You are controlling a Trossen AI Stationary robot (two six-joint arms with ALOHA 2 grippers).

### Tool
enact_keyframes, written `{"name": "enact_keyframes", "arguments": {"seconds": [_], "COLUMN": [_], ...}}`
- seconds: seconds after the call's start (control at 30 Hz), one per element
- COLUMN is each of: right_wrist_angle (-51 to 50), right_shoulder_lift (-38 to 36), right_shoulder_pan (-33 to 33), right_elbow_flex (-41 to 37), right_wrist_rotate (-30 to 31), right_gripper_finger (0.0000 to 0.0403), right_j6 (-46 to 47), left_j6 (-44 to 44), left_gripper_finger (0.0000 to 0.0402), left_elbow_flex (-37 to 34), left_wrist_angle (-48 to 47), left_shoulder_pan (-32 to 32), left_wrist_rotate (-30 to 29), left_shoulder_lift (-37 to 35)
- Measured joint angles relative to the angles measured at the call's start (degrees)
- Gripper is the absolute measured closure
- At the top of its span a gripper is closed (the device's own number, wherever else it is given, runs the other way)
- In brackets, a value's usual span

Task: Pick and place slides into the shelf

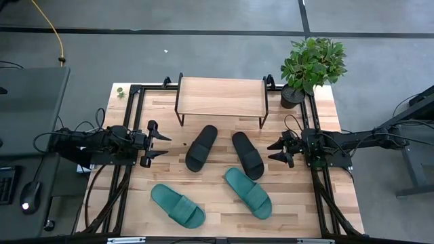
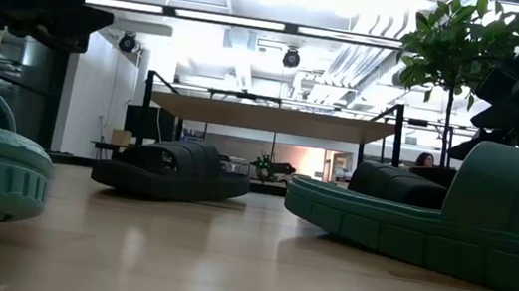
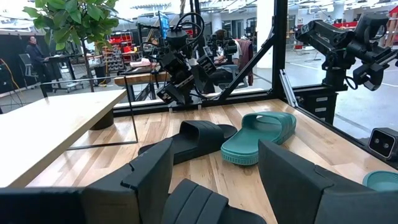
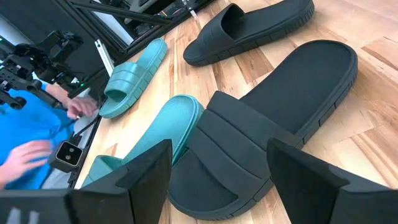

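Two matte black slides [image 1: 202, 147] [image 1: 247, 154] lie sole-down side by side on the tabletop, in front of the shelf [image 1: 221, 97]. Two teal slides [image 1: 177, 205] [image 1: 248, 192] lie nearer the table's near edge. My left gripper [image 1: 159, 144] hovers open, left of the left black slide. My right gripper [image 1: 278, 150] hovers open, right of the right black slide [image 4: 267, 130], which fills the right wrist view just ahead of the fingers. The shelf stands on thin black legs at the far side, and nothing lies on its light top board.
A potted plant [image 1: 308, 64] stands at the far right corner beside the shelf. Black frame rails [image 1: 129, 122] run along the table's left and right sides. A person in a blue sleeve [image 4: 25, 143] shows beyond the table's near edge. Bare wood lies between the black slides and the shelf.
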Motion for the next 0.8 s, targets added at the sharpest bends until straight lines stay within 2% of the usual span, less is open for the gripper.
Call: {"name": "enact_keyframes", "arguments": {"seconds": [0.73,0.8], "right_wrist_angle": [0.0,-0.1], "right_shoulder_lift": [0.0,0.0], "right_shoulder_pan": [0.0,0.0], "right_elbow_flex": [0.0,0.0], "right_wrist_rotate": [0.0,0.5], "right_gripper_finger": [0.015,0.015], "right_j6": [0.0,-2.8], "left_j6": [0.0,0.0], "left_gripper_finger": [0.0186,0.0185], "left_elbow_flex": [0.0,0.0], "left_wrist_angle": [0.0,0.0], "left_shoulder_pan": [0.0,0.0], "left_wrist_rotate": [0.0,0.0], "left_shoulder_lift": [0.0,0.0]}}
